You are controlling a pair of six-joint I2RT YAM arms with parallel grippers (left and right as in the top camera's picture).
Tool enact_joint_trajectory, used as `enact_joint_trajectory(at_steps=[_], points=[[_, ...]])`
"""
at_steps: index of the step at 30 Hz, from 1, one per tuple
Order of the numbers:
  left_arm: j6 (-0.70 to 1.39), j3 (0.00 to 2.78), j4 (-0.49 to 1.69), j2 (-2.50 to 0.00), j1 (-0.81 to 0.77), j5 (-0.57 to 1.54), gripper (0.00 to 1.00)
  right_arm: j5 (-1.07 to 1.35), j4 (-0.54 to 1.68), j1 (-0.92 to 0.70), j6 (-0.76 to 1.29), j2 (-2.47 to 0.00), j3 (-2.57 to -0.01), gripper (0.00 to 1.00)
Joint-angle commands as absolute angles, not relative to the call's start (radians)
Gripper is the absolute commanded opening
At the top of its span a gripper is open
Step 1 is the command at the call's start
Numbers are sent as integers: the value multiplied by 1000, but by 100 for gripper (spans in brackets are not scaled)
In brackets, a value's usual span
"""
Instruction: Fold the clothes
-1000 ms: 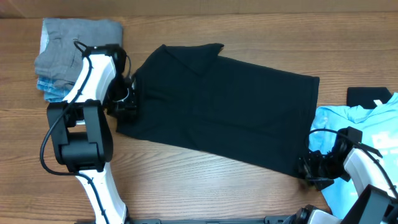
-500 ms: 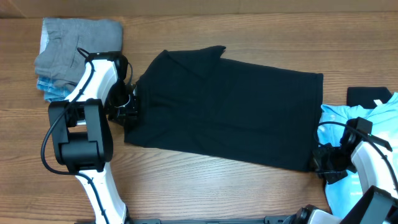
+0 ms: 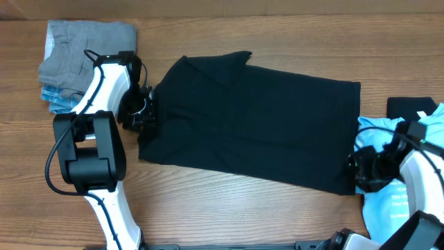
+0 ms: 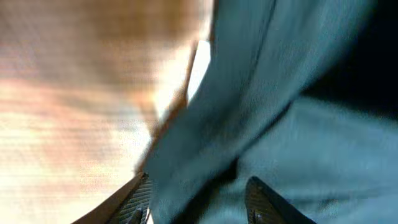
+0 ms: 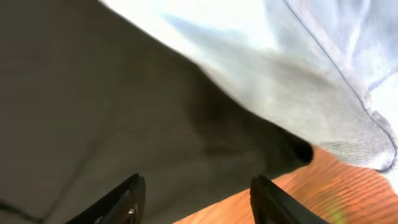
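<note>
The large plain black short-sleeved collared shirt lies spread flat across the middle of the brown wood-grain table, collar end to the left and hem to the right. The left gripper sits at the shirt's collar-side edge. In its wrist view the fingers stand apart, with dark cloth beyond them and nothing pinched. The right gripper sits at the near hem corner, its fingers likewise apart above black fabric. The crumpled light blue white-printed tee lies against that hem. The step in hand appears to be smoothing the shirt ahead of a first fold. The next move probably calls for both grippers to close on one long edge and carry it evenly over the other. A folded grey garment stack rests at the far left, and a small black item lies at the right edge. No room beyond the table shows.
</note>
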State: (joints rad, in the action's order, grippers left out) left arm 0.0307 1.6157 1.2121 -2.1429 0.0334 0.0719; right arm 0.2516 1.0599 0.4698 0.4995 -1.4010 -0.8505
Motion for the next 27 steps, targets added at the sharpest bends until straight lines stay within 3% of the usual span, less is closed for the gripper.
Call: enact_joint_trajectory(at_steps=[1, 4, 7, 9, 11, 12, 16, 25, 27], points=[[52, 1614, 1148, -2125, 25, 28, 56, 301, 1090, 473, 489, -1402, -945, 59], [47, 1547, 1060, -2125, 24, 15, 62, 353, 1117, 472, 486, -1402, -984, 60], [44, 1492, 1008, -2125, 24, 28, 56, 396, 1116, 472, 485, -1402, -984, 60], [44, 1464, 994, -2125, 24, 31, 45, 405, 1114, 472, 487, -1402, -984, 60], [46, 1436, 999, -2125, 26, 12, 6, 407, 1114, 472, 490, -1402, -984, 60], [52, 1433, 1009, -2125, 30, -9, 4, 410, 1114, 472, 490, -1402, -984, 60], [94, 1436, 1033, -2125, 65, -133, 4, 414, 1114, 472, 489, -1402, -984, 60], [93, 1550, 1132, -2125, 149, -107, 4, 429, 1100, 471, 422, -1402, -984, 61], [89, 1592, 1167, -2125, 149, -64, 18, 437, 1086, 471, 388, -1402, -984, 61]])
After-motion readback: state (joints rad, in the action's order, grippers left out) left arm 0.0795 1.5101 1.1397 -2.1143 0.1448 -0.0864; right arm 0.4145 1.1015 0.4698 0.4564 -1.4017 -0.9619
